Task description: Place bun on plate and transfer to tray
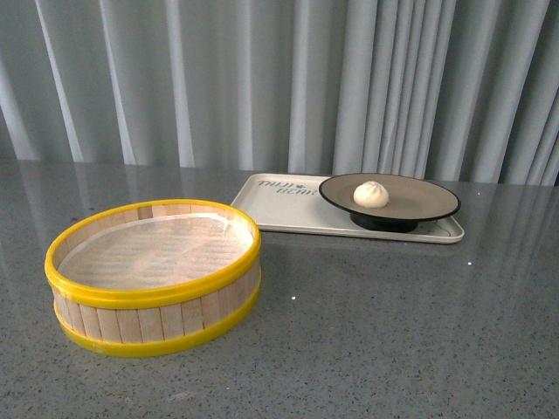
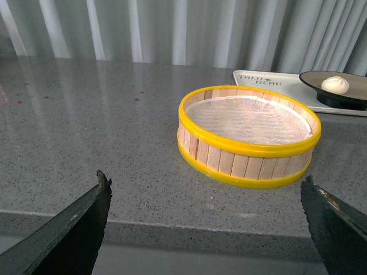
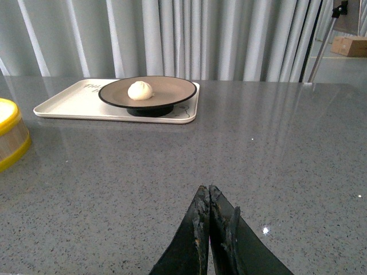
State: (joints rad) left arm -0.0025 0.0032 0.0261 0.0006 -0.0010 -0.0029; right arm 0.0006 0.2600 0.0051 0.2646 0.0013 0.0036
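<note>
The small round white bun (image 1: 370, 194) with the twisted top sits in the middle of the wide round grey-brown plate (image 1: 428, 199) with the black rim, and that plate stands on the flat cream-white tray (image 1: 271, 208) with dark letters, toward the tray's right end. I think the bun is in the middle so it will not roll off, and the plate's foot is inside the tray's edge so it will not tip. To me the job looks done. The round wooden steamer basket (image 1: 153, 275) with yellow rings stands alone on the grey speckled table (image 1: 393, 332), near the tray but not touching it, and I see only white paper lining inside it. My left gripper (image 2: 206, 229) hangs low by the near edge of the table with its two dark fingers (image 2: 74, 220) far apart, holding nothing. My right gripper (image 3: 209, 229) is over bare table, well apart from the tray, with its tips pressed together on nothing. I count one bun, one plate, one tray, one basket, and two grippers.
</note>
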